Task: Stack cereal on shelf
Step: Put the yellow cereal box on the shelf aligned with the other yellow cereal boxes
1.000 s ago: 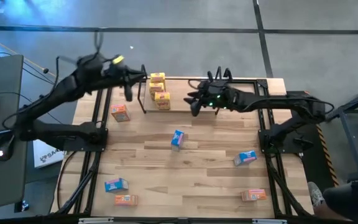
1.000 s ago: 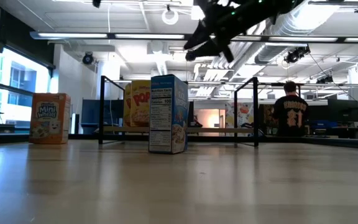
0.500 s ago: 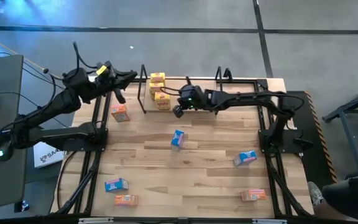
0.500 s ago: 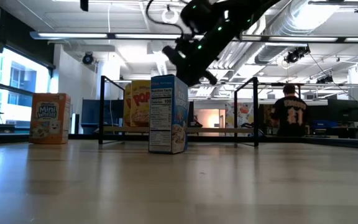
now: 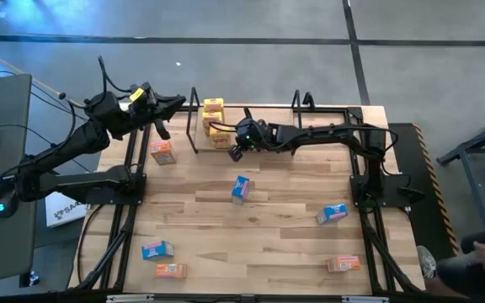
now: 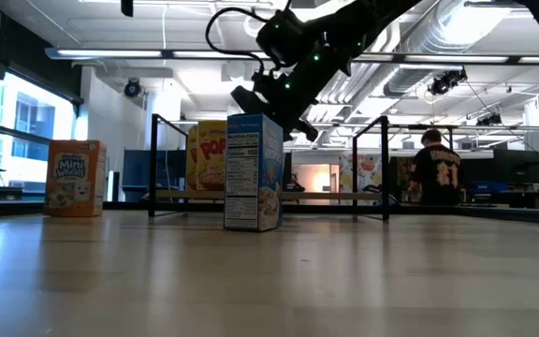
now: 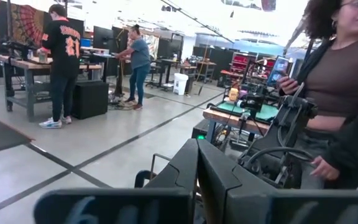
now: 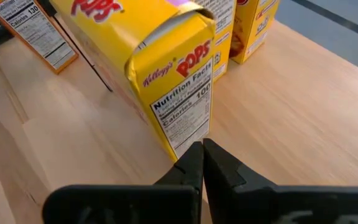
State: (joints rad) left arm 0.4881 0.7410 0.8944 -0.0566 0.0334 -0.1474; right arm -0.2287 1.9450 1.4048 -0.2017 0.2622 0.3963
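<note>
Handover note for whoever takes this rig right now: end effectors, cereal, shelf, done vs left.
Right end effector: shut, empty, at the yellow boxes on the shelf.
Left end effector: shut, empty, off the table's far-left corner.
Done: three yellow boxes on the shelf.
Left: six on the table: orange box beside the shelf, blue box mid-table, blue box right, orange box near right, blue and orange pair near left.

The right arm is reaching far across from the worktop's right edge toward its rear middle, its gripper tilting downward with fingers pressed together. The left arm is hanging raised over the rear left corner, its gripper closed too.
</note>
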